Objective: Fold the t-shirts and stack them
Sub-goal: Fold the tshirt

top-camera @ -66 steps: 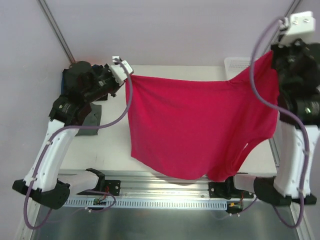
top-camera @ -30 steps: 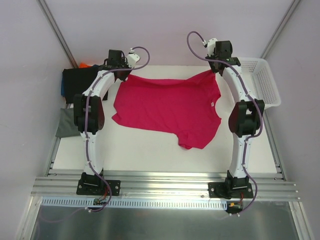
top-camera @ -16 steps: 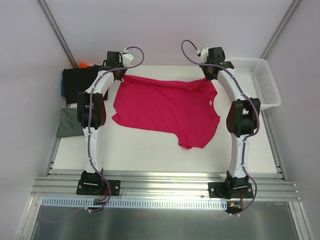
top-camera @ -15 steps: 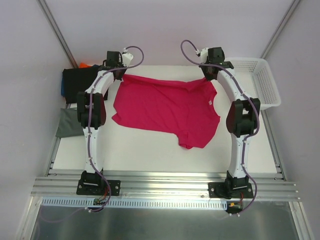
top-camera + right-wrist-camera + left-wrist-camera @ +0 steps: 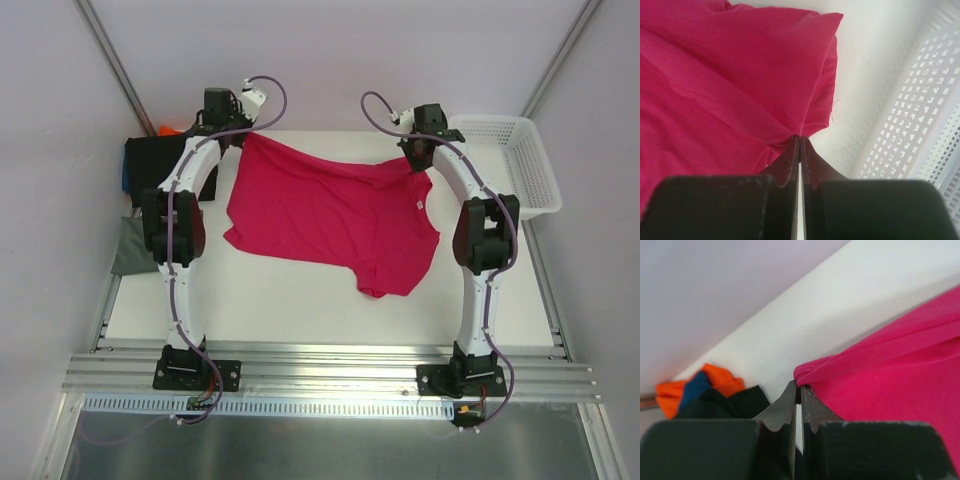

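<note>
Crimson-pink t-shirt (image 5: 330, 215); white tag (image 5: 418, 205), probably a label; illegible.

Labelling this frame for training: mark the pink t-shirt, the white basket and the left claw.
pink t-shirt (image 5: 330, 215), top view, middle of its spread body.
white basket (image 5: 910, 100), right wrist view, its mesh side wall.
left claw (image 5: 800, 388), left wrist view, between the fingertips pinching the shirt's edge.
</note>
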Robot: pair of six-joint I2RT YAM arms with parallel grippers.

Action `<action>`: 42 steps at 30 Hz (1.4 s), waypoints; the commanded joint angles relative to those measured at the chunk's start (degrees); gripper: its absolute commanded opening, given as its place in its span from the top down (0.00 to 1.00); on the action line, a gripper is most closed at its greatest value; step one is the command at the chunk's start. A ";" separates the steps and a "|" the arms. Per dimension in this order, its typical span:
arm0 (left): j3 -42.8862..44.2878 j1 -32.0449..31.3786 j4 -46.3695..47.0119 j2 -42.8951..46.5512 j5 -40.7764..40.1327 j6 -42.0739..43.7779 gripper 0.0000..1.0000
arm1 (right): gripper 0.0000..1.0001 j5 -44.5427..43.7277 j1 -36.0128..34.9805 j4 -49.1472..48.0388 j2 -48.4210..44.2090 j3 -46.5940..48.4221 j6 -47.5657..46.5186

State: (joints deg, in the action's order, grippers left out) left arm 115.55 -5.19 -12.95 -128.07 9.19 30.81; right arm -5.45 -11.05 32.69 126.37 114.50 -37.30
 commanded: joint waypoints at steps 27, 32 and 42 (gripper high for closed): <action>-15.17 1.94 -3.13 13.99 15.68 15.24 1.00 | 1.00 2.73 1.56 1.94 -8.68 -1.29 3.46; -15.88 2.47 -7.43 15.39 16.91 16.56 1.00 | 0.99 3.17 1.64 2.73 -9.73 -1.56 4.34; -17.20 2.47 -15.35 17.68 17.18 15.77 1.00 | 1.00 4.31 1.47 3.00 -12.98 -4.37 5.04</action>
State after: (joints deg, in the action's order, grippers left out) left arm 97.76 -2.92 -24.58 -113.45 24.34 45.69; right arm -2.33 -9.15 35.14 118.45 110.43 -33.45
